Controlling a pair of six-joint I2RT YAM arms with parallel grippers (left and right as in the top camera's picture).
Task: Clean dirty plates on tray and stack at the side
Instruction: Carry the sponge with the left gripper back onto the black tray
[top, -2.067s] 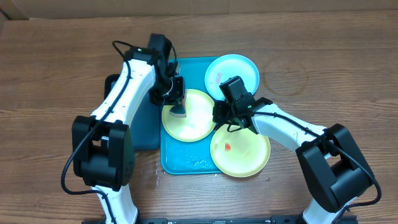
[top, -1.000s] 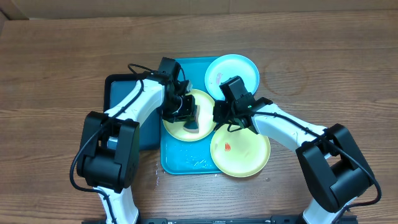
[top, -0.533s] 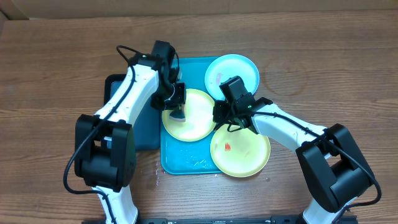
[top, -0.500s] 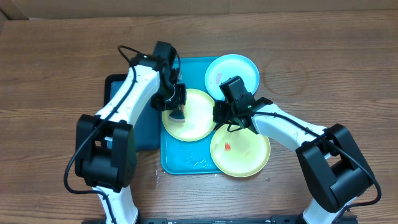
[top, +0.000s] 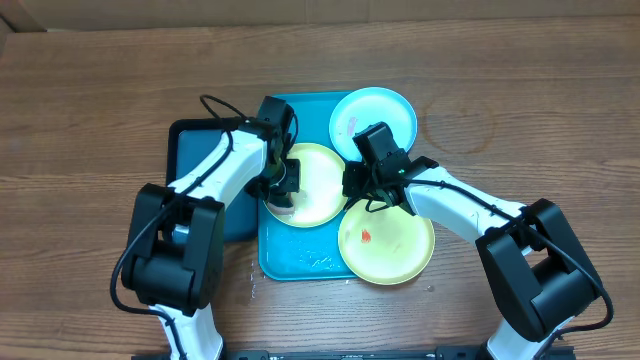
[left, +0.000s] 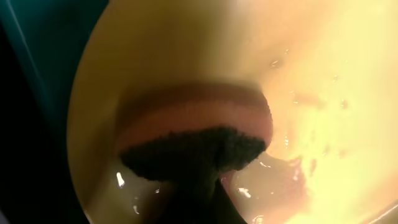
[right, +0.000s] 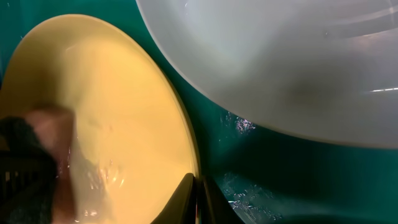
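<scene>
Left end effector (top: 283, 189) presses sponge (left: 193, 127) on wet yellow-green plate (top: 320, 180)

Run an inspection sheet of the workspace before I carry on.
Surface: wooden table; water drops on the turquoise tray.
Job's things: centre yellow plate wet; near yellow plate has an orange smear; blue plate has a pink smear.
Clutter: dark tray beside the turquoise one.
Grippers: left gripper shut on sponge, pressed on the centre yellow plate; right gripper shut on its rim.
Cables: black cable looping over the left arm.
Surroundings: cardboard behind.
</scene>
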